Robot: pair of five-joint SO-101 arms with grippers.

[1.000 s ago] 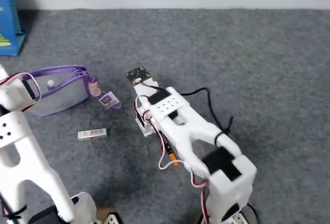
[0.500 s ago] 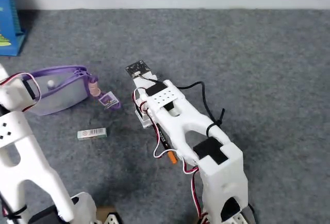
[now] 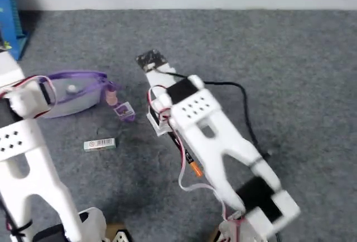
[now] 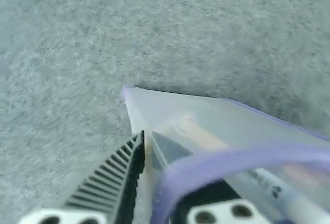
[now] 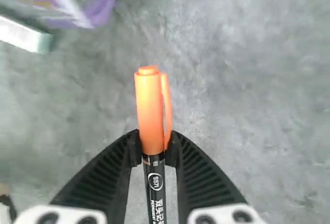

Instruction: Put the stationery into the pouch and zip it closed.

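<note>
At your far left a blue object [image 3: 6, 27] stands at the edge of the grey carpeted table [image 3: 290, 58]. Beside it, your left gripper [image 4: 147, 144] is pinching the clear wall of the purple-trimmed pouch [image 3: 75, 94], with its fingers pressed together on the plastic. The pouch lies on the carpet with a white pen [image 4: 276, 190] inside. A purple tag [image 3: 124, 111] trails from the pouch's right end. In front of the pouch and apart from it, a small green-and-white eraser [image 3: 100, 144] lies flat. Further right, under the white arm, your right gripper [image 5: 153, 144] clamps an orange-capped marker [image 5: 151, 102] by the lower end of its cap. The cap sticks out past the fingertips over the carpet, and the marker is not touching the pouch.
</note>
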